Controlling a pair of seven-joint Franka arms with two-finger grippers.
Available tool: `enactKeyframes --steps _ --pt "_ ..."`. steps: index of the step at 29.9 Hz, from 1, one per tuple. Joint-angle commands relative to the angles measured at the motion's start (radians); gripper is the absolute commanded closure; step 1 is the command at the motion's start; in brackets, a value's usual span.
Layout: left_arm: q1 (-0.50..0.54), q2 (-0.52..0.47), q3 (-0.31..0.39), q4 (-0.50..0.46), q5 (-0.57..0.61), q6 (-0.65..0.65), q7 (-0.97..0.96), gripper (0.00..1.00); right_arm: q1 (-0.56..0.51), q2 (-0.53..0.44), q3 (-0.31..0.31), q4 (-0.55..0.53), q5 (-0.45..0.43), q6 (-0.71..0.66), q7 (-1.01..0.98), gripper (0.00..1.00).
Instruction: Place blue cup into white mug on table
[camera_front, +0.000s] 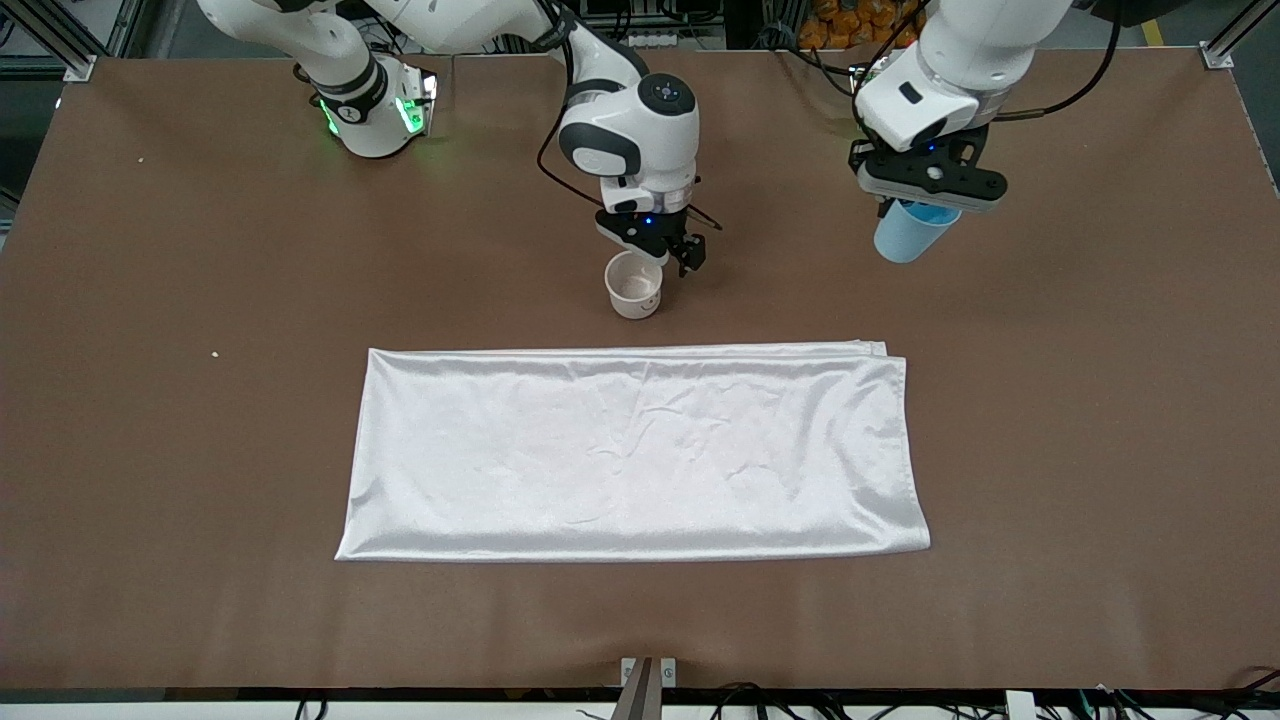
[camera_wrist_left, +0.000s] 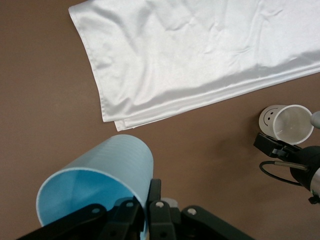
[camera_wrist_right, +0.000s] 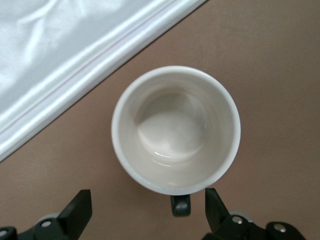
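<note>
The blue cup (camera_front: 908, 234) hangs tilted in the air over the bare table (camera_front: 1050, 400), toward the left arm's end. My left gripper (camera_front: 926, 203) is shut on its rim, one finger inside and one outside. In the left wrist view the cup (camera_wrist_left: 100, 175) fills the corner by the gripper (camera_wrist_left: 149, 202). The white mug (camera_front: 634, 287) stands upright and empty on the table, just farther from the front camera than the cloth. My right gripper (camera_front: 660, 250) is open just above the mug's handle side. In the right wrist view its fingers (camera_wrist_right: 77, 212) stand wide apart, with the dark handle (camera_wrist_right: 181, 205) between them and the mug (camera_wrist_right: 175, 130) ahead.
A white satin cloth (camera_front: 630, 450) lies flat in the middle of the table, nearer to the front camera than the mug. It also shows in the left wrist view (camera_wrist_left: 200, 55) and the right wrist view (camera_wrist_right: 60, 60). Brown tabletop surrounds it.
</note>
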Motion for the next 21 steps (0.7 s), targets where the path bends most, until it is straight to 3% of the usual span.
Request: enactKeyframes --steps 1,13,21 --pt "0.006 0.015 -0.019 0.026 -0.019 -0.01 0.004 1.0 -0.03 -0.017 0.035 0.044 -0.012 -0.075 -0.017 0.0" --pt "0.005 0.027 -0.03 0.028 -0.018 -0.01 0.024 1.0 -0.277 -0.017 0.232 0.096 -0.006 -0.231 -0.246 0.0" --pt "0.006 0.053 -0.099 0.032 -0.024 -0.01 0.0 1.0 -0.453 -0.017 0.239 0.097 -0.007 -0.273 -0.654 0.0"
